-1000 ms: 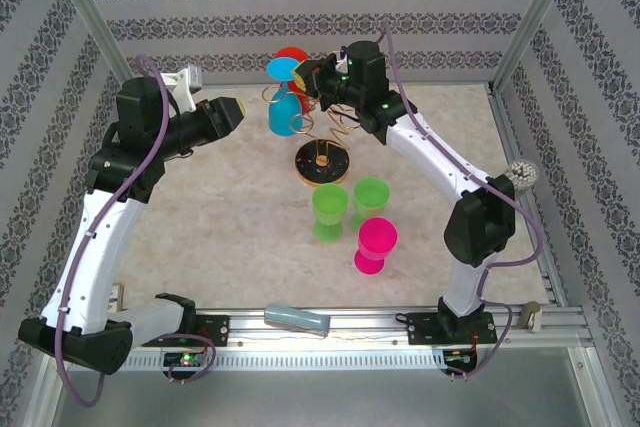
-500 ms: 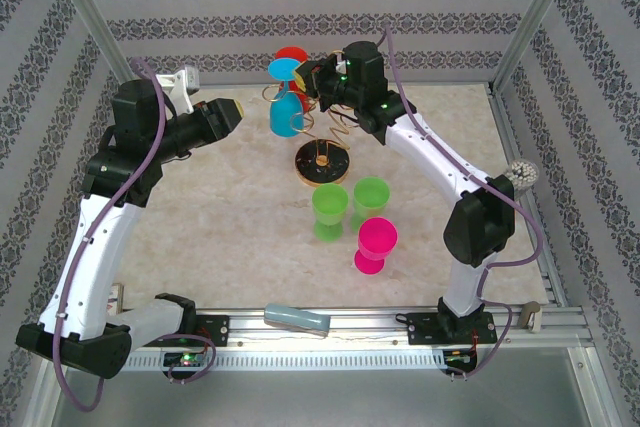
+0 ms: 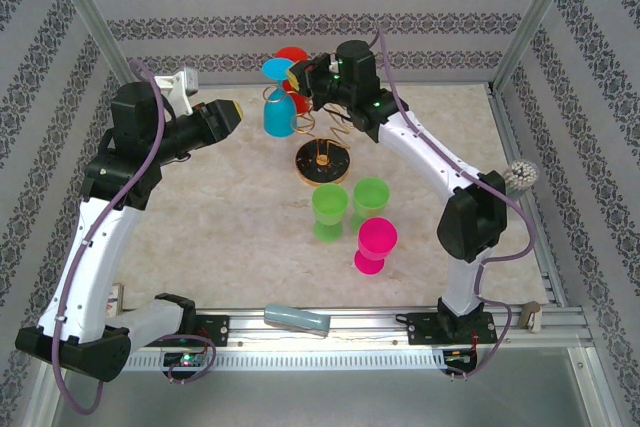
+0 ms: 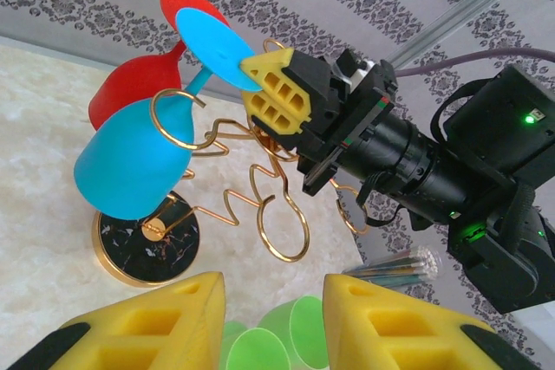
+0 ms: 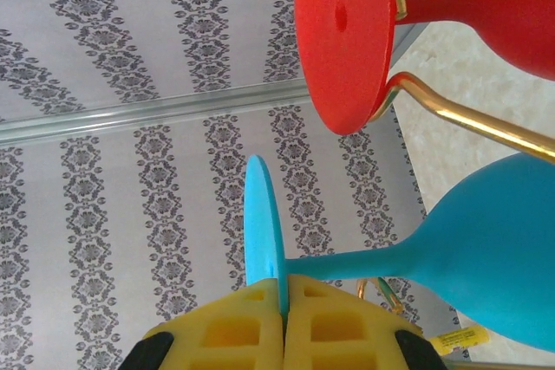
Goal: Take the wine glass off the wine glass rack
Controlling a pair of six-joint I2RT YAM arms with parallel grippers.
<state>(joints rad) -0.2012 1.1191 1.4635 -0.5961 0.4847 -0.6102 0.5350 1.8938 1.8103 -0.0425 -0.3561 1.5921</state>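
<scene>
The gold wire wine glass rack stands on its round black base at the back of the table. A blue wine glass hangs upside down at the rack's left side, its bowl low and its foot disc up. My right gripper is shut on the edge of that foot disc, yellow fingers pinching it. A curled gold loop lies across the top of the blue bowl. A red wine glass hangs behind it, foot resting on a gold arm. My left gripper hovers open, left of the rack.
Two green cups and a pink cup stand in front of the rack base. A grey-blue tube lies on the near rail. A bundle of swabs sits at the right edge. Patterned walls close in behind.
My right gripper has drawn the blue glass slightly left, away from the rack's post. The left arm has barely moved.
</scene>
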